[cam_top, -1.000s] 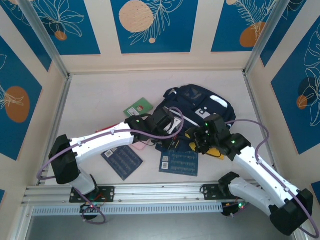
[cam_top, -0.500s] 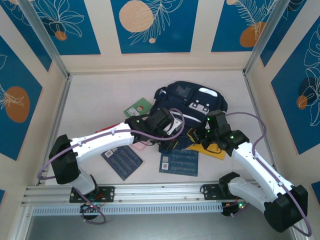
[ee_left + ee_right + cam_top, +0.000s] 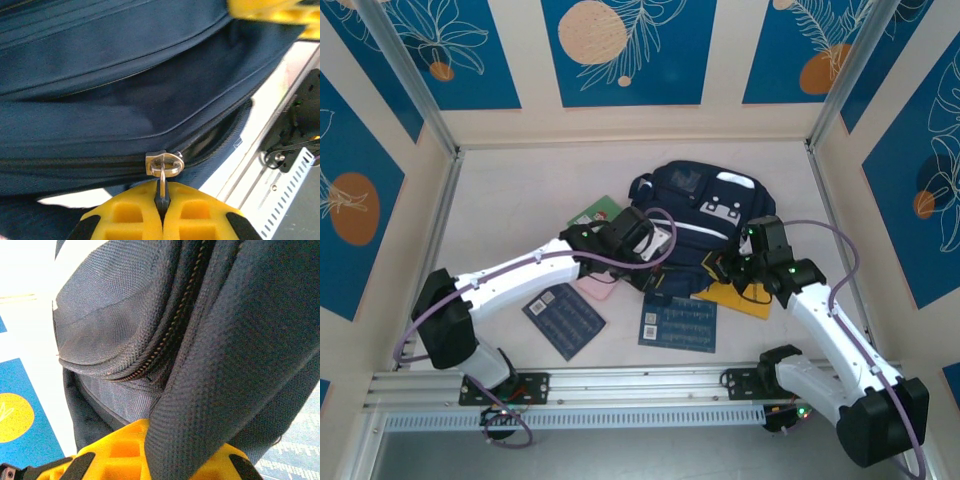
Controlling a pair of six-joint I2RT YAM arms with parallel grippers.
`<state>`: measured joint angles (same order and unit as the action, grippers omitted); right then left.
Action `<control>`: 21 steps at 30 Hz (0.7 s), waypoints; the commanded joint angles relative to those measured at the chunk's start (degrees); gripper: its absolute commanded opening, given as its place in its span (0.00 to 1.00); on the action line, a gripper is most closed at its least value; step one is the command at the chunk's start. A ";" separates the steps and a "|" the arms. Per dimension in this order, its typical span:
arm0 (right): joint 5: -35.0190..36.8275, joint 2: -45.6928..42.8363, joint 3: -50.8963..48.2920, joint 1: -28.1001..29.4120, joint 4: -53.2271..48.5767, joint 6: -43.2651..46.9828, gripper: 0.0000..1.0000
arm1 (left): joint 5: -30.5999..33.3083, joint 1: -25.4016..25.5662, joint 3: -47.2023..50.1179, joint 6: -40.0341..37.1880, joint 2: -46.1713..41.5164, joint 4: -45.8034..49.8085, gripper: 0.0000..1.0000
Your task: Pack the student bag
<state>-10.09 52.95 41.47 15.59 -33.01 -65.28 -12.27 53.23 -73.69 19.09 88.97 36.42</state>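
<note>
Your student bag (image 3: 705,205) lies on the desk (image 3: 520,190), centre-right in the top view, with both arms reaching into its lower edge.

- **Left gripper** (image 3: 162,202): at the bag's lower-left side. Jaws are fully closed, pinching the zip pull (image 3: 162,186) that hangs from the metal slider. In its wrist view the zip line runs left to right straight above the fingertips.
- **Right gripper** (image 3: 165,462): at the bag's lower-right side. It is clamped tight on a fold of the bag's dark fabric, which rises from between the fingers to the upper right of the frame. A zip seam is just left of the fold.

A yellow flat item (image 3: 745,300) sticks out under the bag's lower-right edge. A green card (image 3: 592,215) sits just left of the bag, and two blue booklets (image 3: 678,322) (image 3: 565,320) lie below it.
</note>
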 commanded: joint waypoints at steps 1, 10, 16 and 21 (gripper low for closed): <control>1.77 -0.98 1.88 -3.34 -0.60 5.84 0.00 | -0.25 -2.63 2.04 -1.09 -3.16 3.73 0.00; 1.30 2.52 4.16 -7.81 -1.77 9.17 0.02 | -3.74 -3.67 2.07 -0.33 -1.51 1.03 0.00; 5.86 3.50 9.61 -8.03 -7.27 8.95 0.57 | -7.68 -1.34 -2.25 3.22 2.01 -3.82 0.00; 13.73 1.01 16.13 -7.52 -19.10 5.66 0.62 | -9.50 1.49 -4.95 5.68 4.59 -6.22 0.00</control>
<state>-2.48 56.18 53.60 8.12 -44.82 -58.17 -17.85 52.77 -75.59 22.68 92.79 33.28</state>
